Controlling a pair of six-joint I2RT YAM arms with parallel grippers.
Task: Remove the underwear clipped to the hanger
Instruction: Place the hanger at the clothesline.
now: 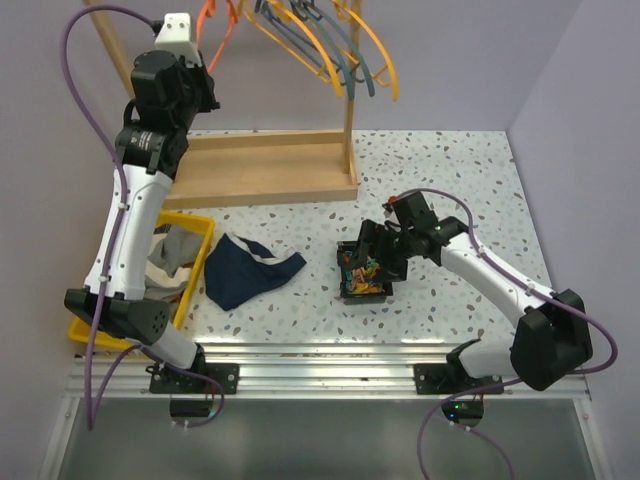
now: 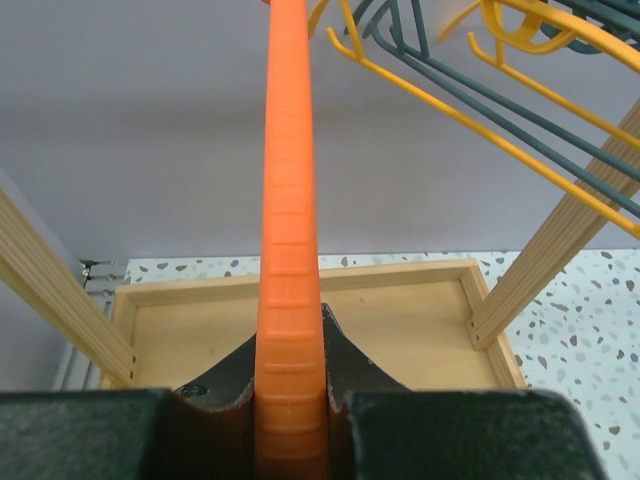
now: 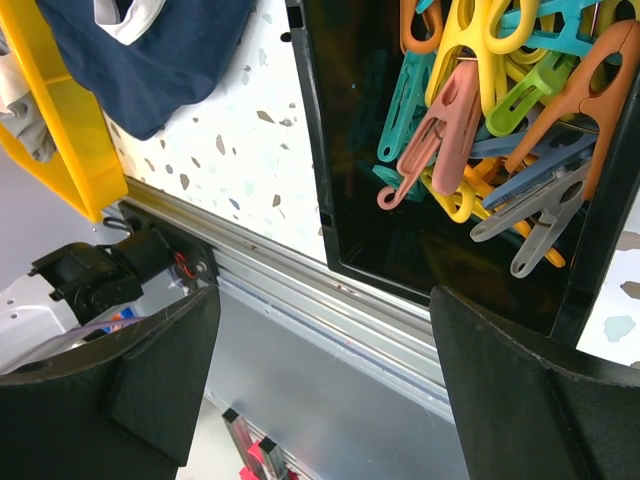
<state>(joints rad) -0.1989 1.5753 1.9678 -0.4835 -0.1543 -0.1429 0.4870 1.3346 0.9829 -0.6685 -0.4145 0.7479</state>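
**1. Left gripper** [image 2: 290, 400]. Raised high at the back left. The jaws were nearly together and clamped on the flat bar of the orange hanger [image 2: 287, 200], which ran up between the fingers and out of the top of the wrist view. A slanted wooden rack post stood on each side. The rack's base tray [image 2: 400, 320] lay below with its floor bare.

**2. Right gripper** [image 3: 320, 400]. Low at the centre right, jaws spread wide and holding nothing. It hung over the near edge of the black box [image 3: 310, 150].

**3. Underwear.**
- The navy brief [image 1: 250, 268] lay crumpled on the table between the yellow bin [image 1: 200, 222] and the black box. Its left edge was just beside the bin's rim, and a strip of bare surface separated it from the box.
- The grey underwear [image 1: 175, 255] was heaped inside the bin, partly hidden by the left arm.

**4. Clips** [image 3: 480, 100]. These were a loose tangle of yellow, teal, pink, orange and grey pegs, all inside the black box.

**5. Spare hangers** [image 1: 340, 50]. Yellow and grey-green, these were bunched close together at the top of the rack, right of the orange one.

**6. Table** [image 1: 460, 170]. The speckled top was open at the right and back right of the rack. Walls closed the back and right sides, and a metal rail [image 1: 320, 350] ran along the near edge.
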